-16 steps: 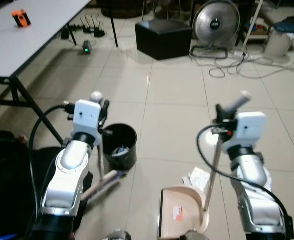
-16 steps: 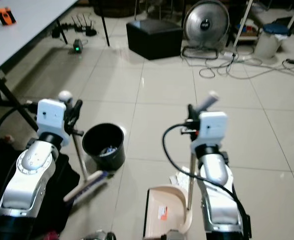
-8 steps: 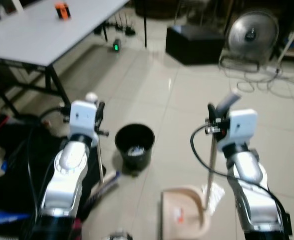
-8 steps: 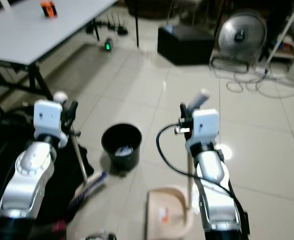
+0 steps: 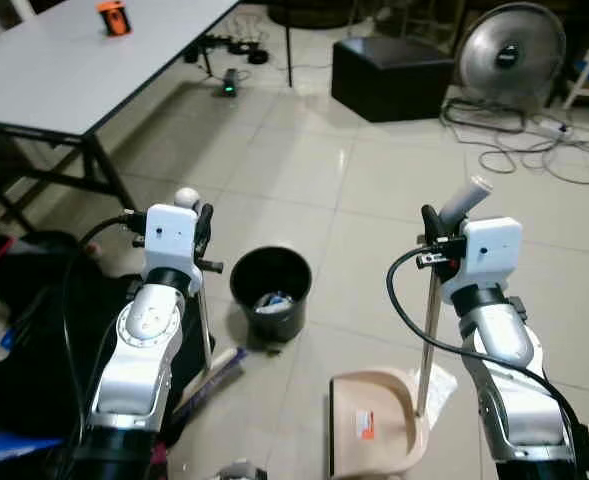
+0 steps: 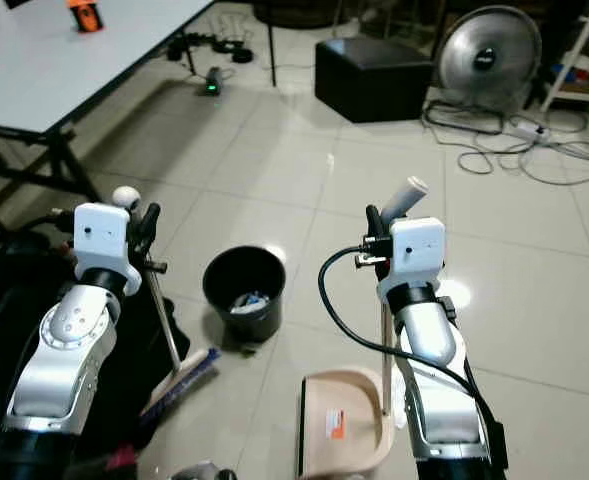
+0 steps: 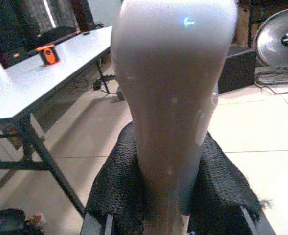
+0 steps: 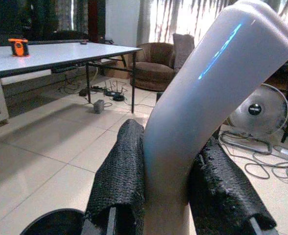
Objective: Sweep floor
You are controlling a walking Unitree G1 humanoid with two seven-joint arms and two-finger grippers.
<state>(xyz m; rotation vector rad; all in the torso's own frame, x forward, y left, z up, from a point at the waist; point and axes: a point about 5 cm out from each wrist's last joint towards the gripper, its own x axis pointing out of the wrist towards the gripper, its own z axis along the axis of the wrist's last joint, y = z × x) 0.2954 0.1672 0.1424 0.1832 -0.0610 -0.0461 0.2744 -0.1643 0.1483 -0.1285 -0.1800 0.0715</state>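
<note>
Two containers on the tiled floor: black bin (image 5: 271, 291) at centre with pale scraps inside; beige dustpan (image 5: 376, 421) at 5 o'clock from it. Left gripper (image 5: 200, 232) clamped on the broom (image 5: 202, 330) handle, bristles at 7 o'clock of the bin. Right gripper (image 5: 431, 228) clamped on the dustpan's upright handle.

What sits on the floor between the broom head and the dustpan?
Mostly bare tile between the broom head and dustpan in the right eye view; the black bin stands just behind that gap.

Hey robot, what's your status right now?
Left gripper shut on broom handle. Right gripper shut on beige dustpan. Black bin between them.
</note>
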